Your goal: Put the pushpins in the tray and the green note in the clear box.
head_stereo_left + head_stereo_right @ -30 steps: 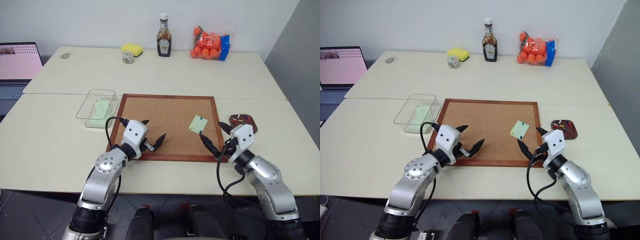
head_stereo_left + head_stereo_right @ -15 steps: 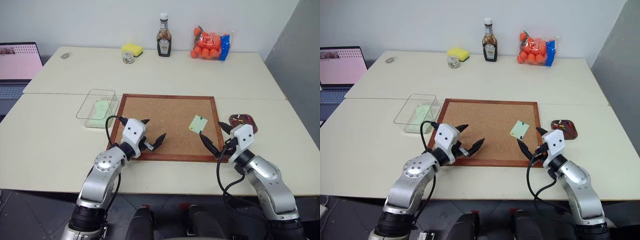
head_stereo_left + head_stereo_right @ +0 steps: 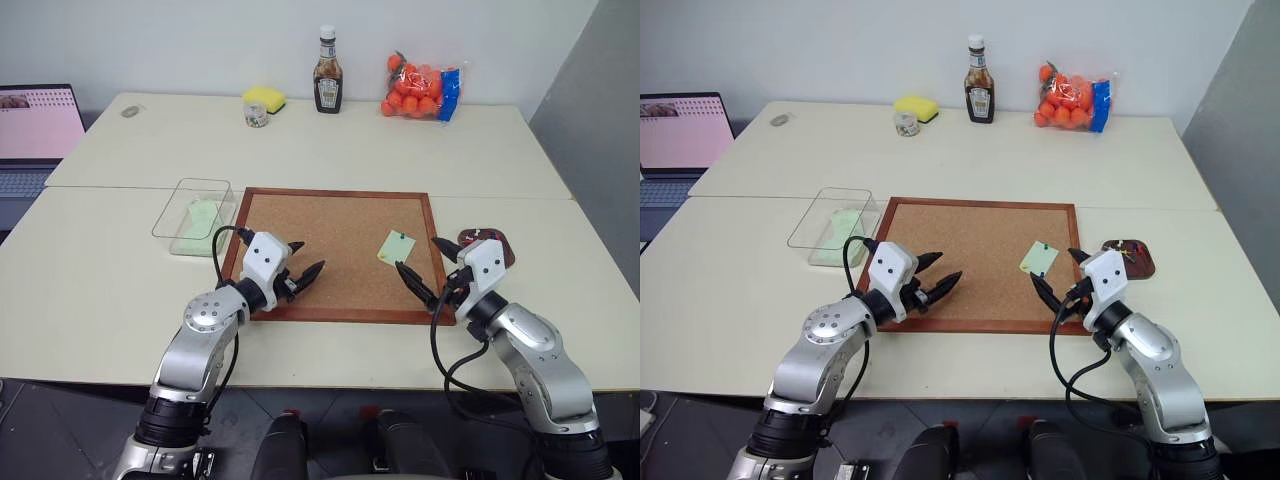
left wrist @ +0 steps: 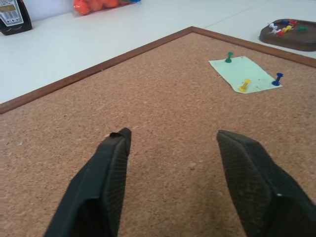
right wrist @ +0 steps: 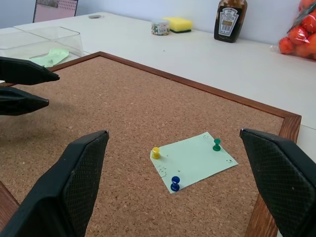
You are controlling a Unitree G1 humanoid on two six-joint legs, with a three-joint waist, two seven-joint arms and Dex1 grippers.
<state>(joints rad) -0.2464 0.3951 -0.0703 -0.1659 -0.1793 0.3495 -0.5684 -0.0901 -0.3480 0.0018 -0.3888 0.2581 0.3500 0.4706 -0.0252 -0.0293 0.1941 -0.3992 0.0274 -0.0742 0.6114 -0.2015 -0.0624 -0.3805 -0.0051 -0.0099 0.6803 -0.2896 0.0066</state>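
- I see a corkboard (image 3: 335, 250) lying flat on the counter (image 3: 100, 280) in front.
- Along the far edge I see a yellow sponge (image 3: 264, 98) beside a small jar (image 3: 256, 114), a sauce bottle (image 3: 327, 72) and a bag of oranges (image 3: 418, 89).
- I see an open laptop (image 3: 35, 135) at far left.

Sauce bottle (image 3: 327, 72) label: print there, too small to read
Laptop (image 3: 38, 125) screen: a pink page, nothing legible
Readable text: none

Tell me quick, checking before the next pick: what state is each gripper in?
Left gripper: half open and closing, holding nothing.
Right gripper: open, holding nothing.
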